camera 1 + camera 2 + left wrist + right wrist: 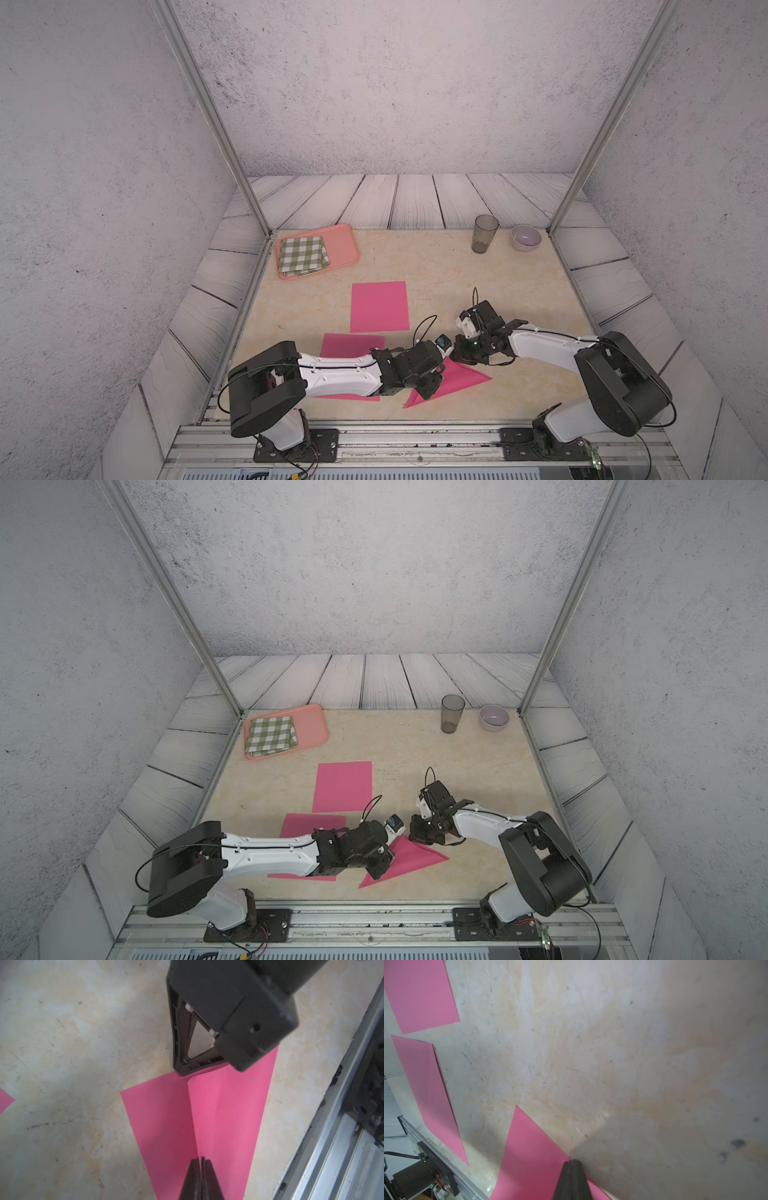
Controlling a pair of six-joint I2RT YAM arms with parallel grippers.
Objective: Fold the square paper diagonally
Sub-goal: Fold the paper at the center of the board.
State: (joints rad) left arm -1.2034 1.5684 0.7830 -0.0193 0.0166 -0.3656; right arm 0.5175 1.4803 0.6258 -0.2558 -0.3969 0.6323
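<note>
Pink paper (461, 380) is pinched by the outstretched left gripper (201, 1159); right gripper (572, 1161), tips together, angles onto it.

Paper (457, 380): thin, pink, matt, smooth.
Sheet (378, 306): same matt pink paper.
Table (457, 270): beige marble-look top, low sheen, scuffed and speckled.
Tray (343, 245): pink plastic, satin.
Cloth (302, 254): woven, green-white check.
Cup (484, 235): smoky translucent plastic.
Bowl (525, 237): glossy lilac.
Rail (415, 436): brushed metal.
Walls (395, 83): rough, grainy grey.
Boards (374, 203): pale wood grain, matt.
Arm shells (340, 372): glossy white plastic.
Left gripper (201, 1160), right gripper (572, 1161): matt black plastic.
</note>
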